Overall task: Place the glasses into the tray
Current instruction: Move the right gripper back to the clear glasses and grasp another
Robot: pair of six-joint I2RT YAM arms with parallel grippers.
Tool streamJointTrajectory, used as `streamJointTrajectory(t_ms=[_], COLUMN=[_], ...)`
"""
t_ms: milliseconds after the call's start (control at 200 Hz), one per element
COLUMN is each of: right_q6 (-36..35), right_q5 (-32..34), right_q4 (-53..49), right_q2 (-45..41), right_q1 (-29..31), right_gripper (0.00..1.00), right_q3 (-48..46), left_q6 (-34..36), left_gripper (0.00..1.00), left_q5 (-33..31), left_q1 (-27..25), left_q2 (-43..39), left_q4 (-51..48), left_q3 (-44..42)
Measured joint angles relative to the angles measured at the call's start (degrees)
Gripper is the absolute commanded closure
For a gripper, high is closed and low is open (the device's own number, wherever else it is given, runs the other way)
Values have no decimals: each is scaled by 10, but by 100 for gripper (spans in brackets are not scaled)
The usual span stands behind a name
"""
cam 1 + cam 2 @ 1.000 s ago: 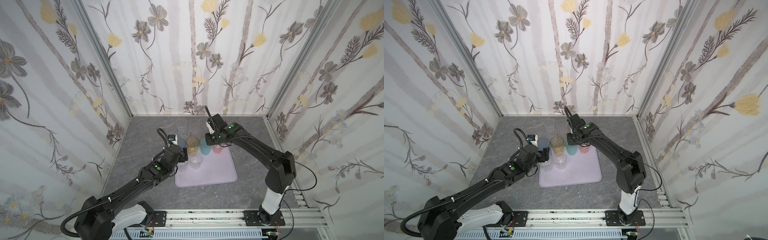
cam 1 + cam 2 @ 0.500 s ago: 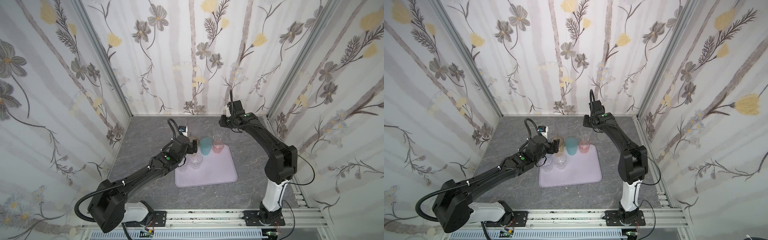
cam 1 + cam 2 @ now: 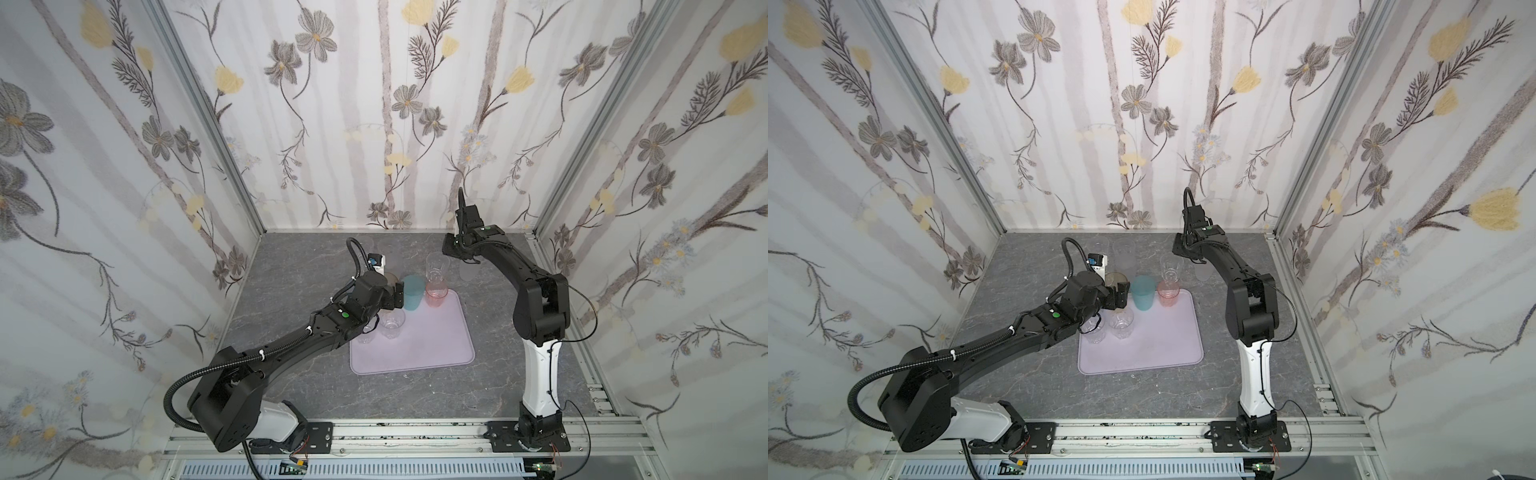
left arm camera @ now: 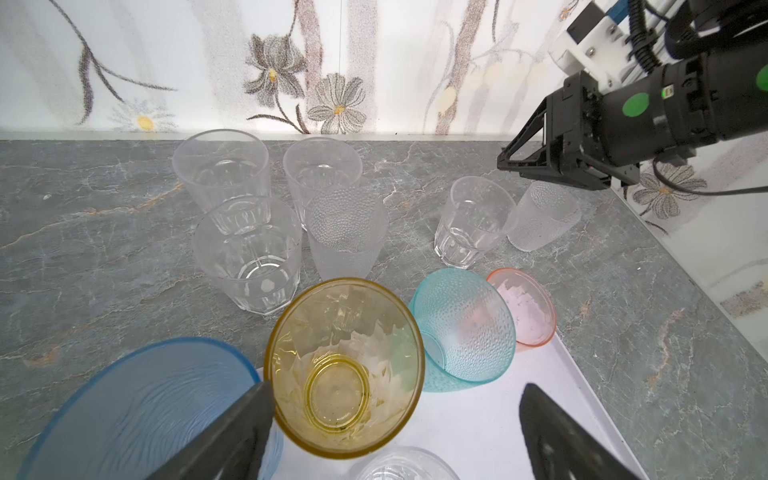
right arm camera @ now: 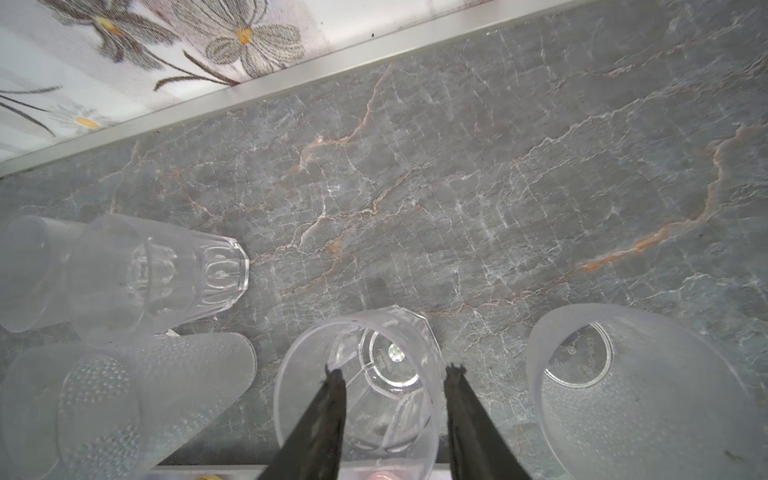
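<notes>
The lilac tray (image 3: 415, 345) (image 3: 1142, 349) lies mid-table. On its far edge stand a teal glass (image 3: 413, 293) (image 4: 461, 328) and a pink glass (image 3: 436, 297) (image 4: 525, 307), with an amber glass (image 4: 345, 365) and a blue glass (image 4: 137, 407) beside them. My left gripper (image 3: 397, 295) (image 4: 395, 419) is open; the amber glass stands free between its fingers, close to one finger (image 4: 237, 432). My right gripper (image 3: 451, 249) (image 5: 394, 372) hangs open just above a clear faceted glass (image 5: 361, 374) (image 3: 437, 266) behind the tray.
Several clear and frosted glasses stand on the grey table behind the tray, among them a dotted frosted one (image 4: 347, 232) and another frosted one (image 5: 631, 386) (image 4: 544, 216) beside the faceted glass. Two clear glasses (image 3: 392, 328) sit in the tray by my left arm. Walls close the back and sides.
My right gripper left the teal glass in the tray, swung back toward the rear right and opened. My left gripper slid along the tray's far edge and opened wider around the amber glass.
</notes>
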Motion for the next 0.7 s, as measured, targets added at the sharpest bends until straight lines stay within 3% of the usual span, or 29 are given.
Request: streamJointTrajectory(t_ms=[460,700], right_q6=[-9,-10], right_q5=[2,0], right_q4=[-10,-9], right_q2=[33,38], right_q1=[-3,-3], right_gripper=[64,81], right_q3=[-9,-12], left_q6=[0,0], left_gripper=[6,6], left_q5=[0,0], left_q1=[0,0], left_q2=[1,3], left_q4=[1,1], left_q3=[-5,-6])
